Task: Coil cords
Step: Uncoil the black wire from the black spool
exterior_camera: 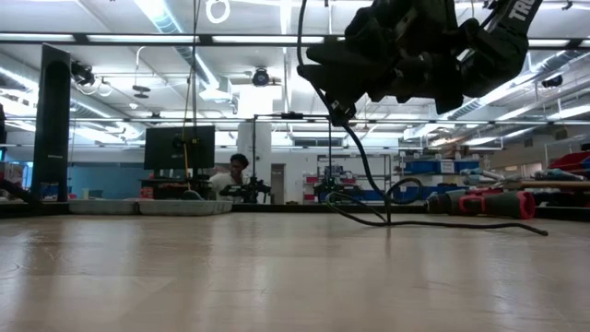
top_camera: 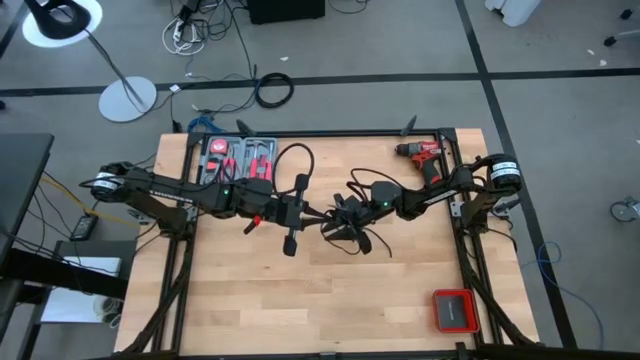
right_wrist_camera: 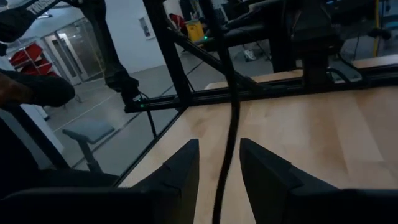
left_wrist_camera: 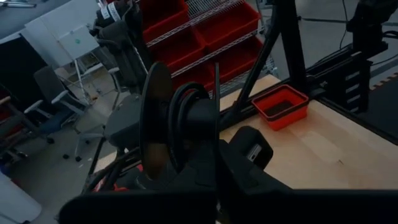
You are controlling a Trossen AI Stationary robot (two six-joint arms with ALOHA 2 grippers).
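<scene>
From above, you've got both arms meeting mid-table. L gripper (top_camera: 290,215) sits w/ a black spool-like holder clamped in it, fingers closed tight on it. R gripper (top_camera: 345,215) is just beside it, to its right, over a tangle of the cord (top_camera: 362,240) lying on the table (top_camera: 300,300). Another cord loop arcs toward the back edge, near the red tool tray (top_camera: 240,160). Red drill (top_camera: 425,155) sits back right, red box (top_camera: 455,310) front right.

Low view: you see a gripper (exterior_camera: 346,88) hanging above the tabletop, cord (exterior_camera: 369,180) dropping from it & trailing flat along the wood toward the drill (exterior_camera: 493,203). Person (exterior_camera: 235,175) in the room behind.

L wrist view: holder (left_wrist_camera: 180,124) fills the middle, cord turns wound around its hub betw. two discs; red box (left_wrist_camera: 281,107) beyond on the table.

R wrist view: fingers (right_wrist_camera: 183,174) stand apart, cord (right_wrist_camera: 231,124) running down betw. them; can't tell if the pads touch it.
</scene>
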